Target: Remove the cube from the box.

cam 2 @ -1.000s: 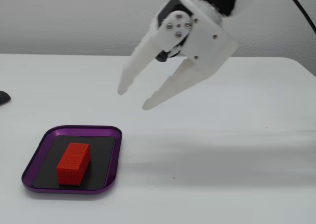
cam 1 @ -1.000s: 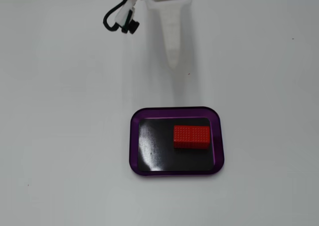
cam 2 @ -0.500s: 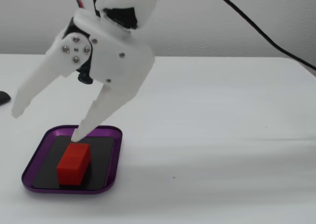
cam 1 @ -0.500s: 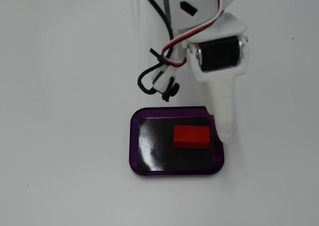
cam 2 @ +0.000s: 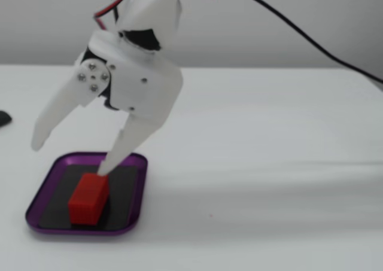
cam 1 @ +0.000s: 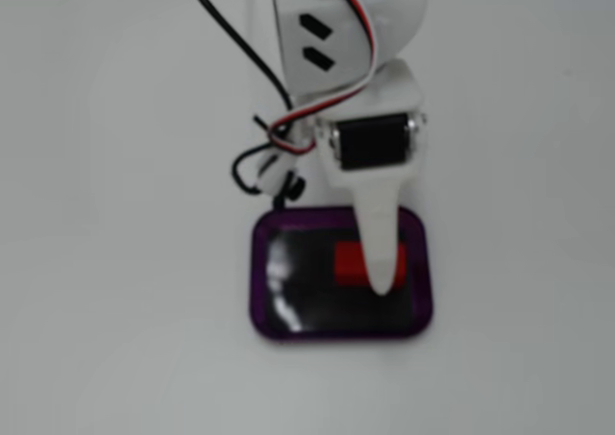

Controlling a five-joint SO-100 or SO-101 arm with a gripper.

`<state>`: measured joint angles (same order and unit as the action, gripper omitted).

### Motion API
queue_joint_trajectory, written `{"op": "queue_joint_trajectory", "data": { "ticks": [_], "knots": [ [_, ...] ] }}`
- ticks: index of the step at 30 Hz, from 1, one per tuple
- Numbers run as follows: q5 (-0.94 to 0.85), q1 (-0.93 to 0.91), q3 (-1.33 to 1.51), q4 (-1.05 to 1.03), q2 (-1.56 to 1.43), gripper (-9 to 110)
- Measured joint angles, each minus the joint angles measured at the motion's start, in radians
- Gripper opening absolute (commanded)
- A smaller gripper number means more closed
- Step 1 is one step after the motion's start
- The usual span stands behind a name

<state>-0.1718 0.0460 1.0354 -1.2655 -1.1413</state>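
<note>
My white two-finger claw point(cam 2: 70, 159) hung spread wide above the small red rectangular cube point(cam 2: 87, 198), which lay inside the shallow purple-rimmed, black-bottomed box point(cam 2: 136, 191) on the white surface point(cam 2: 269, 163). I judged the cube light and rigid, best pinched across its short sides.

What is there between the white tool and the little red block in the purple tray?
Nothing. In the side fixed view the open tool hangs just above the cube in the box, only air between them.
</note>
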Motion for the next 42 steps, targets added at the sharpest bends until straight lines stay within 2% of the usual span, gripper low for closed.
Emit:
{"op": "queue_joint_trajectory", "data": {
  "ticks": [14, 26, 29, 34, 42],
  "knots": [
    [0.000, -0.002, 0.058, 0.014, 0.002, 24],
    [0.000, -0.014, 0.054, 0.055, 0.132, 22],
    [0.000, -0.009, 0.051, 0.058, 0.135, 16],
    [0.000, -0.008, 0.051, 0.066, 0.137, -1],
    [0.000, -0.008, 0.035, 0.060, 0.137, 0]
  ]
}}
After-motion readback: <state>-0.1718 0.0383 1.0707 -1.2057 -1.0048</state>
